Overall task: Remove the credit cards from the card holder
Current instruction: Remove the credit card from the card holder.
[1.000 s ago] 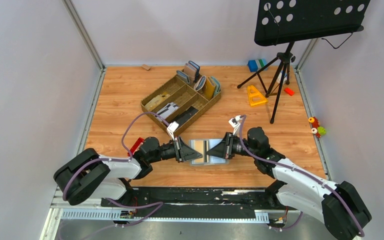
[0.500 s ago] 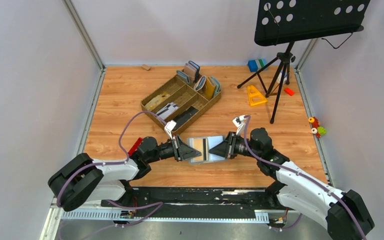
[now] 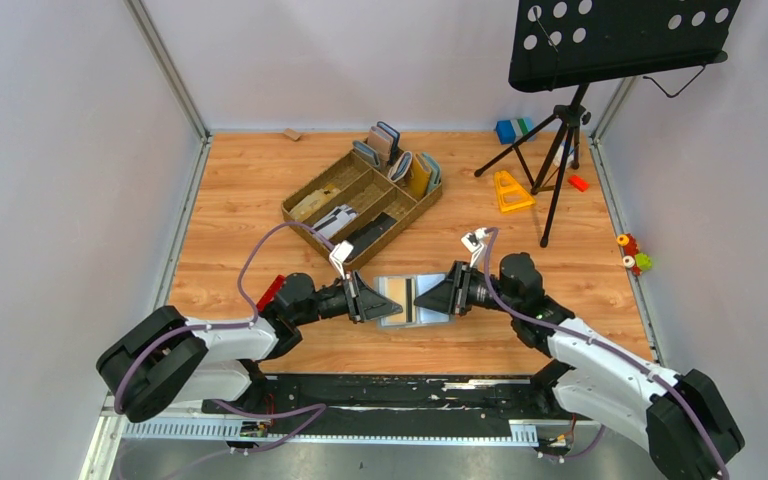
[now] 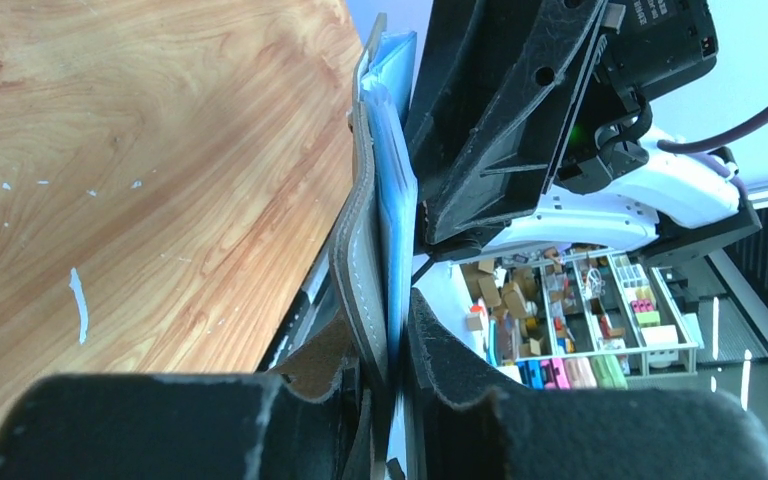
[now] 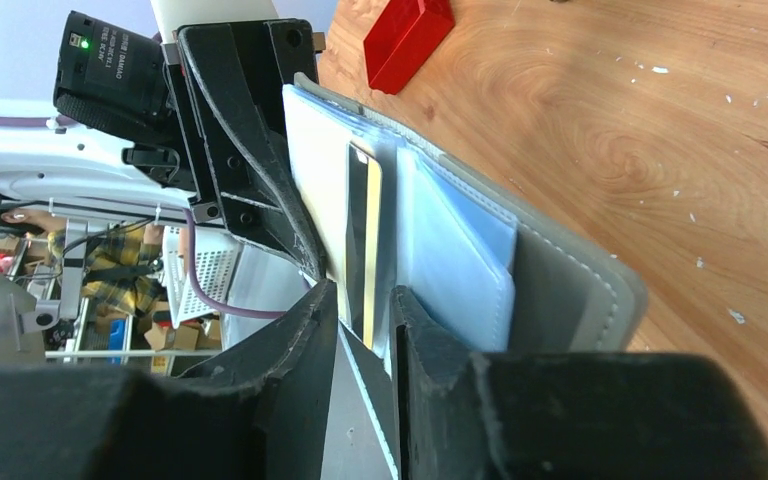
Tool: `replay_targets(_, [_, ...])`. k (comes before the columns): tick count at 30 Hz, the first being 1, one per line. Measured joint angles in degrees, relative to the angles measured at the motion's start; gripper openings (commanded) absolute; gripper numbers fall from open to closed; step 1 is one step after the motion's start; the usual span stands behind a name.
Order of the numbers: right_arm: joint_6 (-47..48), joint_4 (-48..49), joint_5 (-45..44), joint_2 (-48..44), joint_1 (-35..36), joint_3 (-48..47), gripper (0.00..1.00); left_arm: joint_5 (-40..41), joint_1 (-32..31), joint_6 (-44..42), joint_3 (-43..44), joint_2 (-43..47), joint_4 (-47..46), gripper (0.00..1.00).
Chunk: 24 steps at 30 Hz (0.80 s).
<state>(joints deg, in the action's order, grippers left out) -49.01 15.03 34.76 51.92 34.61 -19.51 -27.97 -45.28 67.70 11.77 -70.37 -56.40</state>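
Wood-grain table (image 3: 230, 190) boxed by grey walls on three sides, both arms low at its near edge. Left gripper (image 3: 378, 304) pressed tight onto the left border of the card holder (image 3: 406, 298), grey outer skin against one finger, pale blue lining against the other. Right gripper (image 3: 432, 298) parted a little, straddling a dark-striped card (image 5: 364, 230) standing out of a slot, gap visible beside it. Holder spread open between both, front centre, near the table's front edge. Corner of brown tray (image 3: 360, 195) just behind the left gripper; red block (image 3: 271, 291) beside that arm; tripod (image 3: 558, 160) well apart at right rear; bare wood at far left and right
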Motion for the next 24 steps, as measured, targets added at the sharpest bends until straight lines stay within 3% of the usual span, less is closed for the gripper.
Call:
replay_targets(12, [-2.4, 7.6, 5.1, 7.2, 0.0, 0.0, 0.34, -2.0, 0.3, 0.3, 0.0, -1.6, -0.9, 0.00])
replay_targets(15, [-3.7, 10.5, 6.1, 8.2, -0.2, 0.0, 0.28, -2.2, 0.5, 0.7, 0.0, -2.0, -2.8, 0.00])
replay_targets(21, [-6.7, 16.4, 7.1, 11.2, -1.2, 1.3, 0.00, -2.9, 1.1, 1.7, 0.0, -3.7, -5.8, 0.00])
replay_targets(24, [-7.5, 17.3, 7.4, 11.6, -1.4, 1.6, 0.00, -3.1, 1.2, 2.2, -0.1, -4.0, -6.3, 0.04])
